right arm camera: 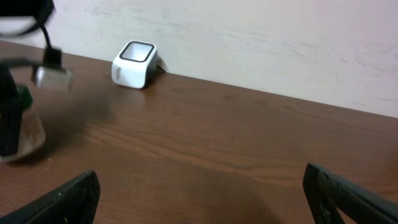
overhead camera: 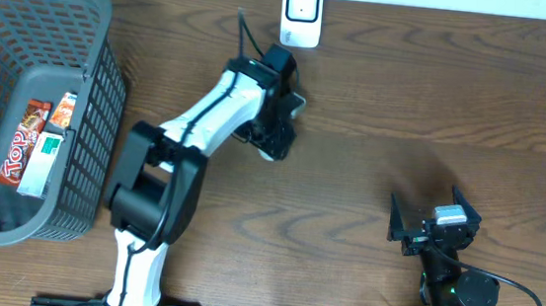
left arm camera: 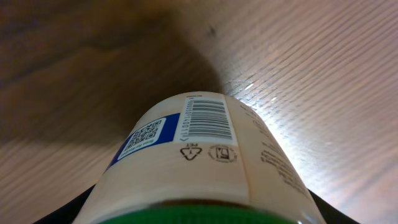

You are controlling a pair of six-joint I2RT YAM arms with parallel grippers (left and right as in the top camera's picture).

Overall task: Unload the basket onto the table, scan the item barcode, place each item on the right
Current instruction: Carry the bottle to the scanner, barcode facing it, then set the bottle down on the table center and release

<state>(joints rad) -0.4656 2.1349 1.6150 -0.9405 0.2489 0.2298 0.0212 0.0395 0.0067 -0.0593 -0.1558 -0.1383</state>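
My left gripper (overhead camera: pixel 277 124) is shut on a cream bottle (left arm camera: pixel 199 162) with a green cap (left arm camera: pixel 193 218), held above the table in front of the scanner. The bottle's label faces the left wrist camera, showing a black barcode (left arm camera: pixel 208 118) beside a blue QR panel (left arm camera: pixel 146 137). The white scanner (overhead camera: pixel 302 14) stands at the table's far edge, a little beyond the gripper; it also shows as the scanner (right arm camera: pixel 134 64) in the right wrist view. There the bottle (right arm camera: pixel 26 127) hangs at the far left. My right gripper (right arm camera: pixel 202 199) is open and holds nothing, raised at the near right (overhead camera: pixel 432 226).
A grey mesh basket (overhead camera: pixel 95 88) sits at the left edge with snack packets (overhead camera: pixel 18 151) and a small box (overhead camera: pixel 43 158) inside. The wooden table (overhead camera: pixel 405 115) runs right of the scanner, with a pale wall (right arm camera: pixel 280 43) behind it.
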